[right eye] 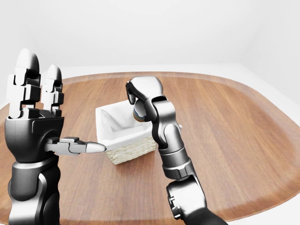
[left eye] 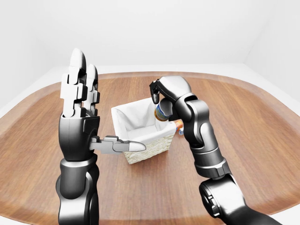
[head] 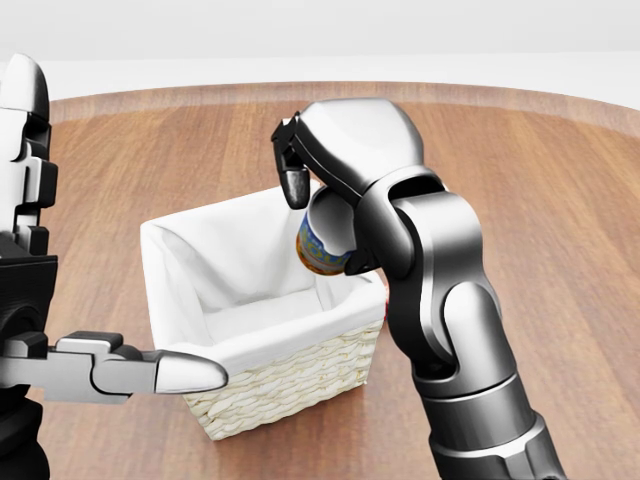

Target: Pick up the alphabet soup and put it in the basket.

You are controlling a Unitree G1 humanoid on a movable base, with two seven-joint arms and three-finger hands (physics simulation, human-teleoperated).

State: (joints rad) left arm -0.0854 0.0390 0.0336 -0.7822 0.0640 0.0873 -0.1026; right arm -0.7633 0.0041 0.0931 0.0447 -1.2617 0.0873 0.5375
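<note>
The alphabet soup [head: 320, 250] is a can with a blue and yellow label. My right hand [head: 312, 222] is shut on it; the palm covers its upper part and a dark finger [head: 295, 183] curls over the top. The can hangs tilted above the right inner side of the basket [head: 290, 385], a wicker box with a white cloth lining that stands on the wooden table. My left hand [left eye: 96, 119] is open at the left of the basket. Its fingers [left eye: 78, 77] point straight up and its thumb [head: 185, 372] reaches toward the basket's near-left corner without touching it.
An orange carton [left eye: 178, 124] lies on the table just right of the basket, mostly hidden behind my right forearm [head: 450, 320]. The rectangular wooden table [left eye: 243, 122] stretches wide to the right and ends at a white floor.
</note>
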